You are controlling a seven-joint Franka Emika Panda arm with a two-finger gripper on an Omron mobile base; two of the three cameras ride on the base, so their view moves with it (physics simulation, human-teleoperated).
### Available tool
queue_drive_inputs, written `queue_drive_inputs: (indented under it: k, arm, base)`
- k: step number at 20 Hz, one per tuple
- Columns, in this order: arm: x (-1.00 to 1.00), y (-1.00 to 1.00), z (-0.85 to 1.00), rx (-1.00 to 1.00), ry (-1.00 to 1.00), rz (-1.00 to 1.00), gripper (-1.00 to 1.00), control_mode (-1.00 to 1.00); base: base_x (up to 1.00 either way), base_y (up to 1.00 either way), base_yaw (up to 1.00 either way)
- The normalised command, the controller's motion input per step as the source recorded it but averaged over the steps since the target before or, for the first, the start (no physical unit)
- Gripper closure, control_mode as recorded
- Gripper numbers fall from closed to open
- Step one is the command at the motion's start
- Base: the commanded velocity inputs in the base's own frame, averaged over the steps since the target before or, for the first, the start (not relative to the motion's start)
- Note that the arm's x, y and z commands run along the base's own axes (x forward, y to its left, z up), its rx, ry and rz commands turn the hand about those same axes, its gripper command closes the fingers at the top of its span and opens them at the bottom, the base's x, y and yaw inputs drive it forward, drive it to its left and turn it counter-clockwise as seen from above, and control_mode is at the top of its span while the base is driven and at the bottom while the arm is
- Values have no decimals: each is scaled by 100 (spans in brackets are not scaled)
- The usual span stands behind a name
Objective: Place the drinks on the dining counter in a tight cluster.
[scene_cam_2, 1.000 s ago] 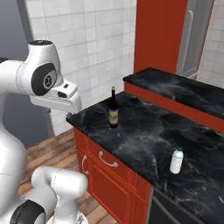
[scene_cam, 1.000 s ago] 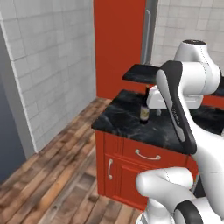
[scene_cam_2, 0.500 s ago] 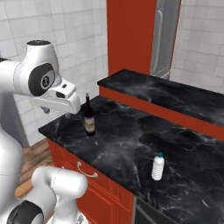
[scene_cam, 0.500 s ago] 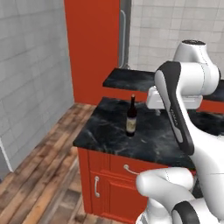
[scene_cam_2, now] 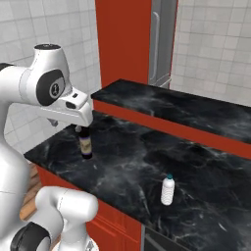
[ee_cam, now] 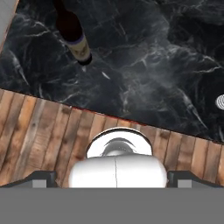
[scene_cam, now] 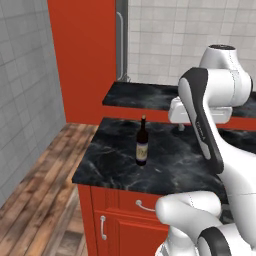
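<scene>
Ahead and to the left of the open claw (ee_cam: 114, 175), wine bottle (scene_cam: 142, 143) stands apart.

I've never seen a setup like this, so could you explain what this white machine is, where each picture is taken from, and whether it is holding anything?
It is a white robot arm on a drivable base in a simulated kitchen. Two pictures come from cameras behind the arm, left and right; the third looks down from its hand. On the lower black worktop stand a dark wine bottle and a small white bottle. Behind it runs the raised dining counter. The gripper is open and holds nothing; both bottles stand free on the worktop.
</scene>
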Motion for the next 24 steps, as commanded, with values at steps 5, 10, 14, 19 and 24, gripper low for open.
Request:
queue_drive_inputs:
  k: [5,10,14,19,24]
  arm:
    - [0,0,0,0,0,0,-100,100]
    - [0,0,0,0,0,0,-100,100]
    - [32,4,-5,1,-2,11,-100,-100]
    - [100,1,-23,12,-14,48,-100,-100]
    - [87,0,-2,4,-26,49,-100,-100]
  base:
    - [0,0,0]
    - [0,0,0]
    - [7,1,0]
    - [0,0,0]
    - [0,0,0]
